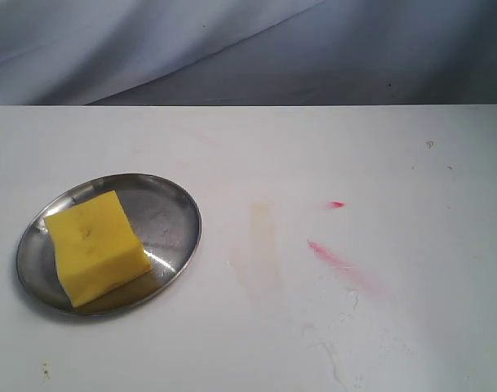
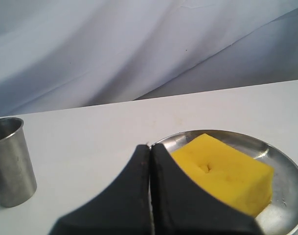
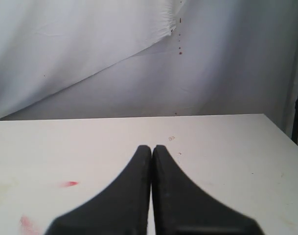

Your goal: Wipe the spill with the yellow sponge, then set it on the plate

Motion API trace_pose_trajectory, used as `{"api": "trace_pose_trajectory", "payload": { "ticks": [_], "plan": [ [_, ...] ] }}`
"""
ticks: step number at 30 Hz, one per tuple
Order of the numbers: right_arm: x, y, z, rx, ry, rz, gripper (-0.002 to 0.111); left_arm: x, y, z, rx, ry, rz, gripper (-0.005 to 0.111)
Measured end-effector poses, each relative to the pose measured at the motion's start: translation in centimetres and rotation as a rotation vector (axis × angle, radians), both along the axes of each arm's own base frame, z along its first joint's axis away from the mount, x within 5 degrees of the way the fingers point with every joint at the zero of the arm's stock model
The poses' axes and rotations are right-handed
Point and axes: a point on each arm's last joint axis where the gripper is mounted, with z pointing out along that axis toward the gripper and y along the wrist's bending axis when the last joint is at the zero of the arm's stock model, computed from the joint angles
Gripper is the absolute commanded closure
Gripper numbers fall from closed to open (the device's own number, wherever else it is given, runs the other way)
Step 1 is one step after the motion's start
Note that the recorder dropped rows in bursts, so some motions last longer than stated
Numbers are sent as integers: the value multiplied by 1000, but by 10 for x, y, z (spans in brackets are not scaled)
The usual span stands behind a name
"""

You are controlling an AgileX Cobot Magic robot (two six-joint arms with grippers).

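Note:
The yellow sponge (image 1: 95, 247) lies on the silver plate (image 1: 170, 212) at the left of the table; the left wrist view shows the same sponge (image 2: 224, 171) on the plate (image 2: 286, 171). A faint pale yellowish smear, the spill (image 1: 263, 245), stretches in a narrow band on the table to the right of the plate. My left gripper (image 2: 149, 147) is shut and empty, held high above the table. My right gripper (image 3: 151, 147) is shut with nothing in it, above bare table. Neither gripper shows in the exterior view.
Thin red streaks (image 1: 338, 261) and a red dot (image 1: 336, 204) mark the table right of the spill. A metal cup (image 2: 11, 161) stands in the left wrist view, apart from the plate. Grey cloth (image 1: 232, 49) hangs behind the table's far edge.

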Motion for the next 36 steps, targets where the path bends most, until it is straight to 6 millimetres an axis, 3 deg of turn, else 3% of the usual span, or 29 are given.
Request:
{"api": "trace_pose_trajectory", "payload": {
  "ticks": [36],
  "plan": [
    [0, 0, 0, 16, 2, 2, 108, 0, 0, 0, 0, 0, 0, 107]
  ]
}}
